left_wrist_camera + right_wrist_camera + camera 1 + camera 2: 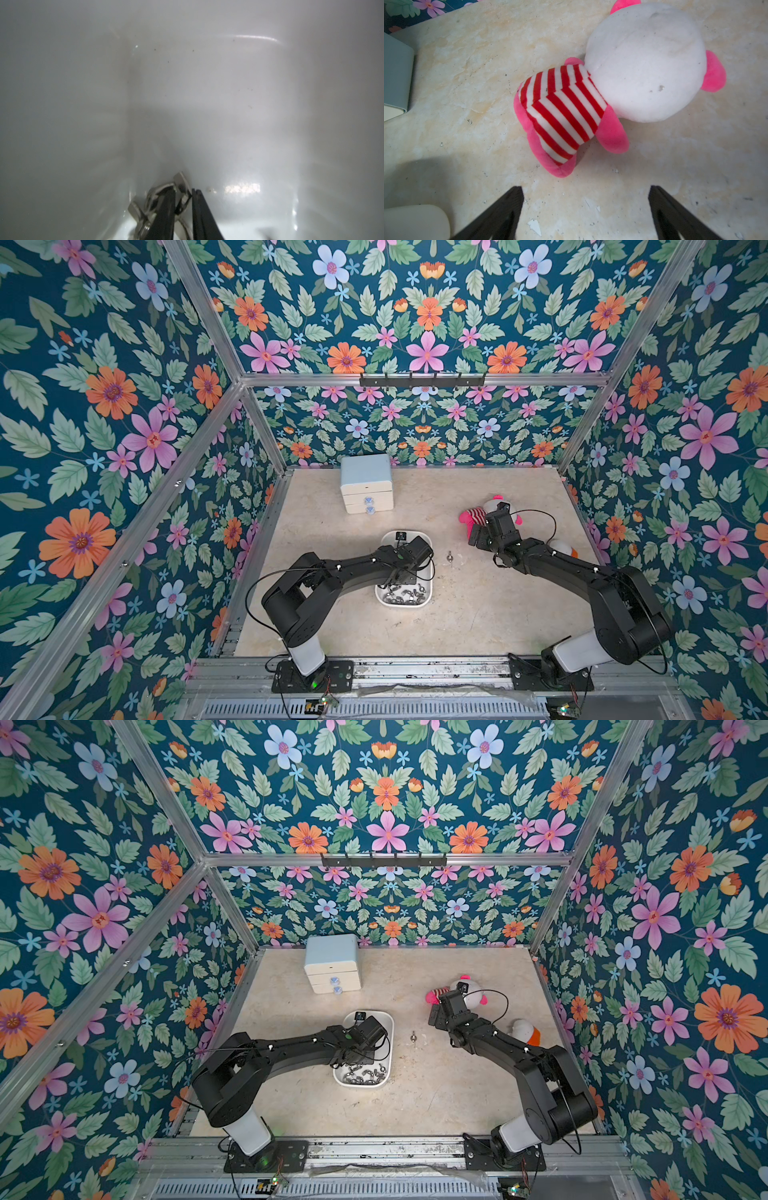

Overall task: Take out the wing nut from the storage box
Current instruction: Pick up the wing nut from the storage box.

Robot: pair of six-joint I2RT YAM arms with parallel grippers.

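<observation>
Within the white storage box (pixel 400 605), low against its wall, we find the left gripper (pixel 182 189) nearly closed on one wing of a wing nut (pixel 180 179). The hold looks marginal, though the view is dim. The right gripper (pixel 585 187) stands wide and empty. Risks: the nut could slip from so thin a pinch, and neighbouring nuts (pixel 138 214) could snag and lift too. We found no legible writing.

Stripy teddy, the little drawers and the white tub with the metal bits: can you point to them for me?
Stripy teddy (pixel 566 108): right wrist view, on its red-and-white shirt.
Little drawers (pixel 365 472): in a top view, on the pale blue top.
White tub (pixel 403 606): in a top view, on its near rim.
</observation>
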